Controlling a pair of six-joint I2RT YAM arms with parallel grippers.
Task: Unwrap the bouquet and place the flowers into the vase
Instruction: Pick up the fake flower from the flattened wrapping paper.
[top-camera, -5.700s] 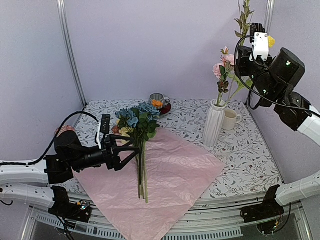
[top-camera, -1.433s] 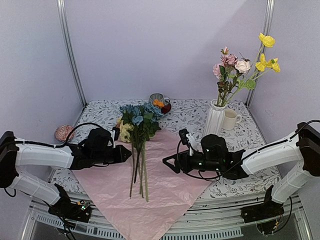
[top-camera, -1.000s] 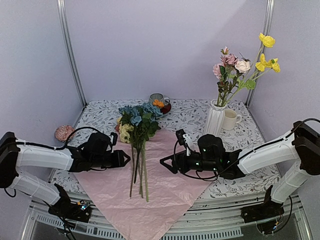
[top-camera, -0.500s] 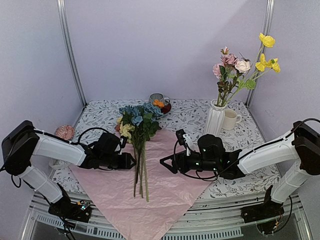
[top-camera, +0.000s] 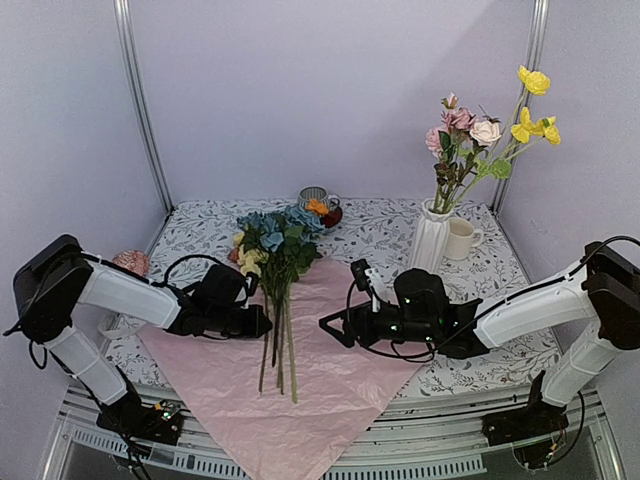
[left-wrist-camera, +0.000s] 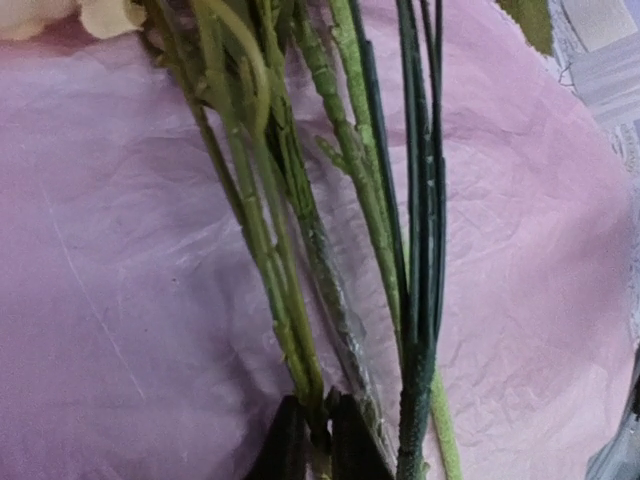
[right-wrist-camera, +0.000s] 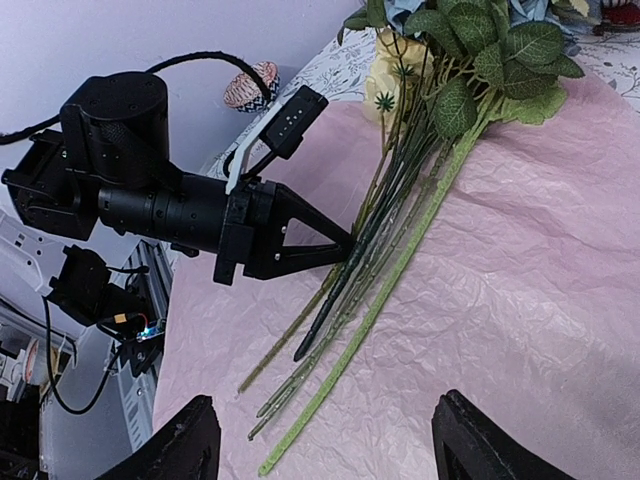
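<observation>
Your left jaws pinch knobbly green flower stems (left-wrist-camera: 290, 335) on crinkled lilac-pink paper (left-wrist-camera: 120, 300); right jaws, at three o'clock, gape wide.

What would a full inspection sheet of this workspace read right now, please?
Surface: table with leaf-print cloth; pink paper spread flat across the front.
Job's things: flowers lying loose on the paper; vase at back right already holds several blooms.
Clutter: mug beside the vase; striped cup behind the flowers; pink ball at left edge.
Grippers: left gripper pinched on a stem; right gripper open, above the paper right of the stems.
Cables: black cable looping behind the left gripper.
Surroundings: lilac walls, metal poles.
</observation>
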